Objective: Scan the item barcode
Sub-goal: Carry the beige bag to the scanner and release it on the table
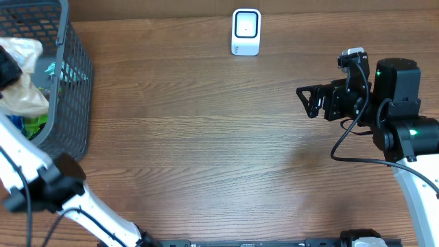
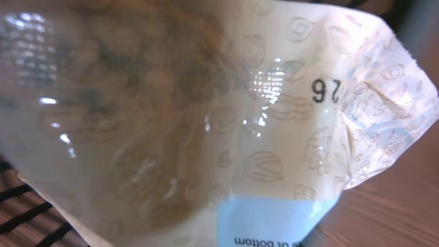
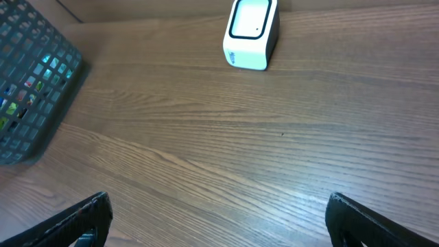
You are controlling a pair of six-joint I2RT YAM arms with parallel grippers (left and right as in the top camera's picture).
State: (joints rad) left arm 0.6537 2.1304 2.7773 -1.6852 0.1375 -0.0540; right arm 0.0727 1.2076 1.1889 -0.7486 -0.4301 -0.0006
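Overhead view of a wooden surface [image 1: 206, 137]. At 9 to 10 o'clock stands a dark mesh basket [image 1: 74, 103] with coloured packets inside. Over its left part is a pale, partly clear pouch [image 1: 24, 89], crumpled, with the left hand [image 1: 7, 68] clenched on it at the frame's edge. The left wrist view is filled by the pouch [image 2: 226, 137]: glossy film printed with faint nut outlines, a dark upside-down number at 2 o'clock, and a light blue panel at 6 o'clock. No barcode can be made out. At 12 o'clock a small white scanner [image 1: 246, 31] with a dark-rimmed window stands alone, well apart from the pouch. At 3 o'clock the right hand [image 1: 306, 101] is released, fingers spread wide and pointing toward 9 o'clock, grasping nothing.
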